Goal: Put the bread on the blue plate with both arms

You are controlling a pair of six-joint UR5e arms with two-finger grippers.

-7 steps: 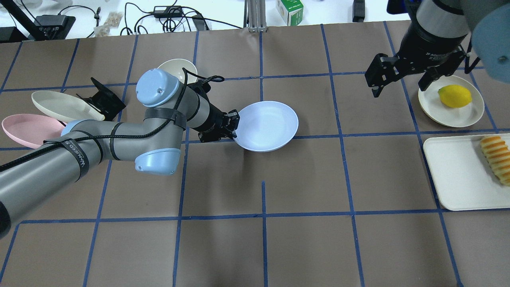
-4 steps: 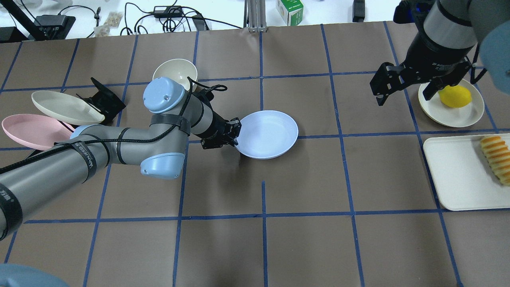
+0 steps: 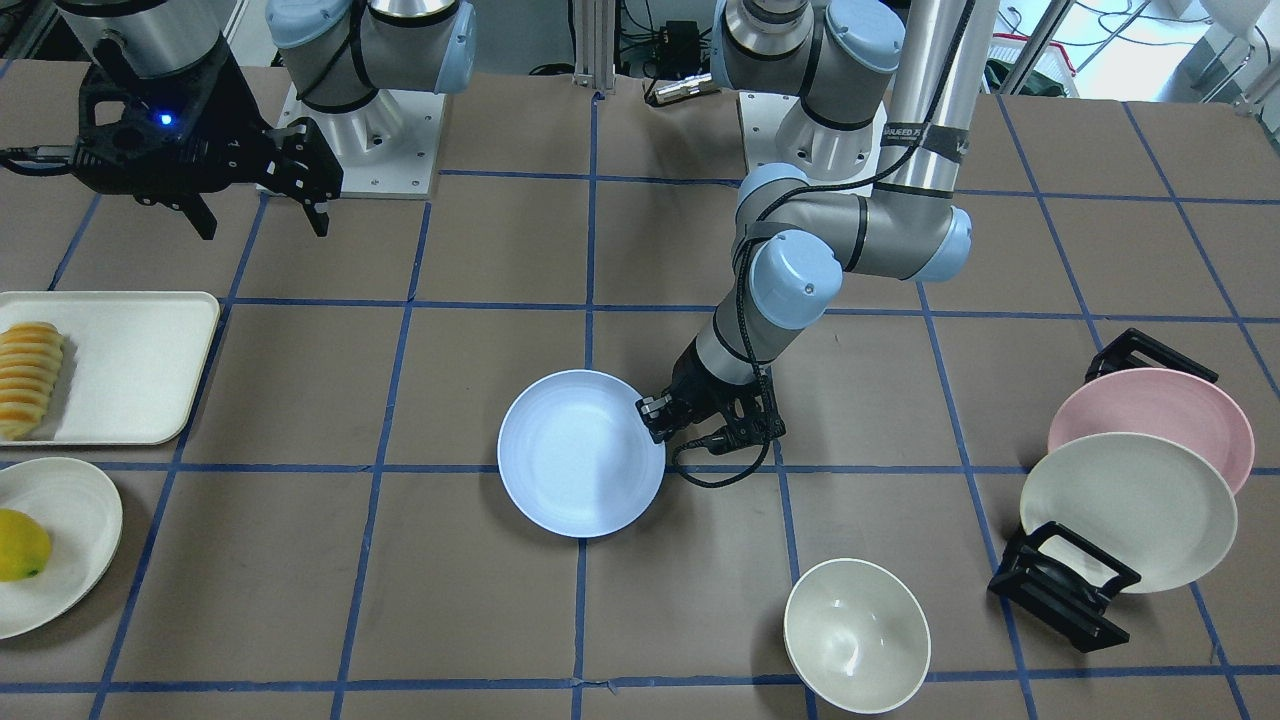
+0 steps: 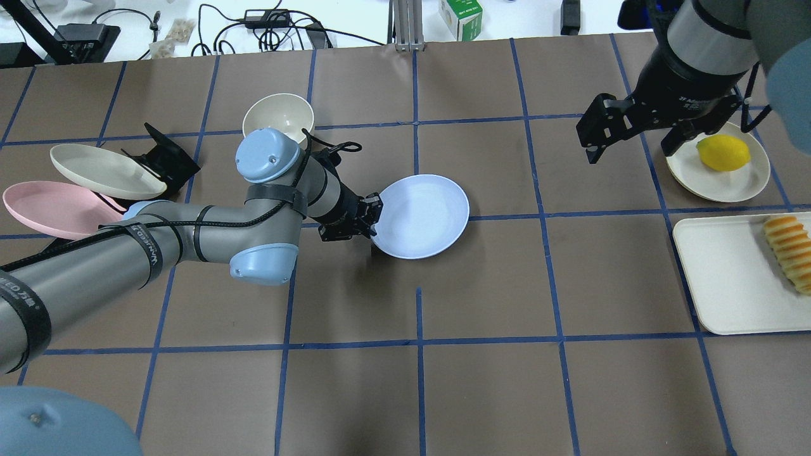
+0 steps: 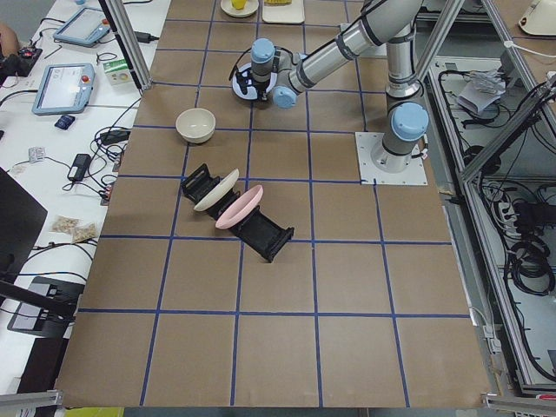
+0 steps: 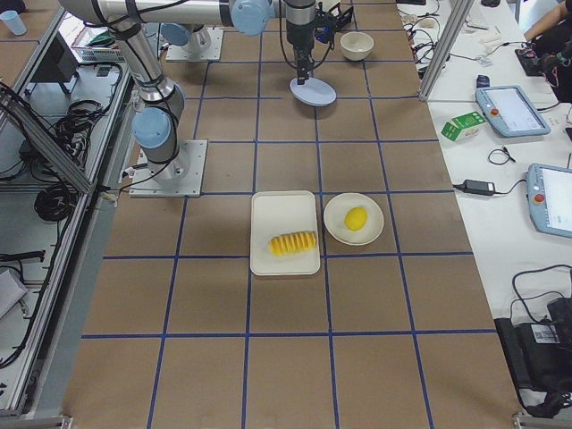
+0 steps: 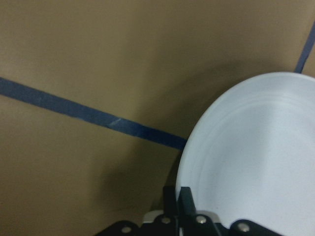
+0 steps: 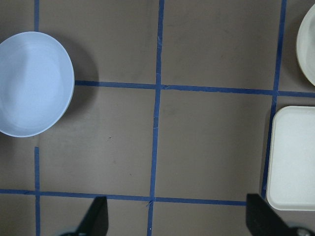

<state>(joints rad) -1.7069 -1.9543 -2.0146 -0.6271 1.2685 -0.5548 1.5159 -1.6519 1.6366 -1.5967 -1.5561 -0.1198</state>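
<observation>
At a brown, blue-taped desk [image 4: 570,392], the left arm [image 4: 190,221] reaches to the middle. Its left gripper [image 4: 374,215] is pinched on the left rim of the blue plate [image 4: 421,215]. A shadow under the gripped side suggests that edge sits a little off the surface, though this is hard to confirm.

The right arm [image 4: 703,38] hangs high toward the far right corner, the right gripper [image 4: 630,151] spread wide and holding nothing.

The step in hand looks like setting the plate down. It would go best lowered until flat, the rim let go only once it rests. The fingers should then draw back along the desk, not upward, so the plate is neither dragged nor tipped.

The bread [image 4: 789,253] lies on a white tray [image 4: 722,272] at the desk's right end, well apart from the plate, with open desk between them.

Just beyond the tray toward the far edge, a cream plate [image 4: 747,183] carries a lemon [image 4: 723,153], close under the right gripper and easily mistaken for the target.

Near the left end, a pink plate [image 4: 44,206] and a cream-white plate [image 4: 101,168] lean in a black rack [image 4: 165,155]. A cream bowl [image 4: 279,114] stands just beside the left arm's wrist, the likeliest thing to be clipped on retreat.
</observation>
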